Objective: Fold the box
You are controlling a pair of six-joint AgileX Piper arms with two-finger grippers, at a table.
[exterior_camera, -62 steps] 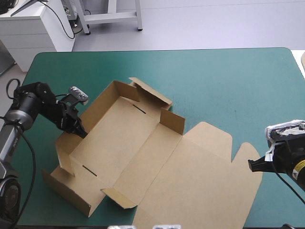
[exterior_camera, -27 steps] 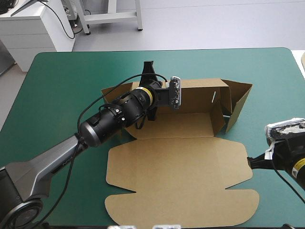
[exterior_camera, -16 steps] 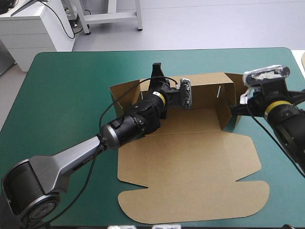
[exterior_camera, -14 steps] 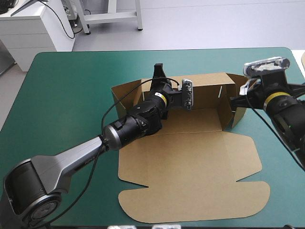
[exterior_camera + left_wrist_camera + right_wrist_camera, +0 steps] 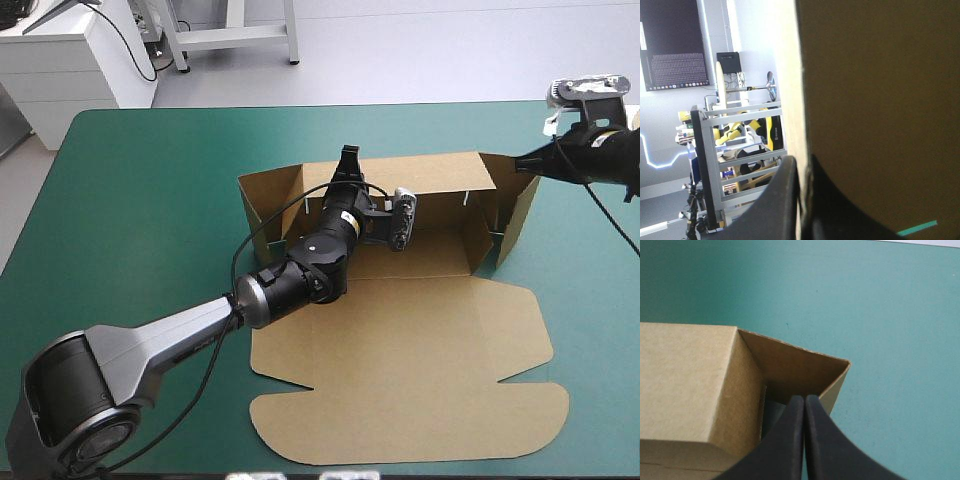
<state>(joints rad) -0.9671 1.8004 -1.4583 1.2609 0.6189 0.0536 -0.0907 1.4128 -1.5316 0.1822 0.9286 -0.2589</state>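
The brown box (image 5: 400, 370) lies mid-table, its lid flat toward the near edge and its back wall (image 5: 440, 175) upright. My left gripper (image 5: 348, 160) reaches over the tray floor and is shut on the back wall's top edge. In the left wrist view the board (image 5: 880, 100) runs between the black fingers (image 5: 780, 200) of that gripper (image 5: 802, 162). The right end flap (image 5: 517, 215) stands angled outward. My right gripper (image 5: 520, 167) is shut, its tip at that flap's top corner. In the right wrist view its tip (image 5: 804, 399) sits against the flap's inner face (image 5: 795, 365).
The left end flap (image 5: 265, 195) stands up at the box's other end. Teal-green cover (image 5: 140, 200) shows around the box on every side. The table's right edge runs close beside my right arm.
The box has been turned square and its back wall raised. My left gripper moved onto that wall. My right gripper came in to the right end flap, then moved to its top corner.
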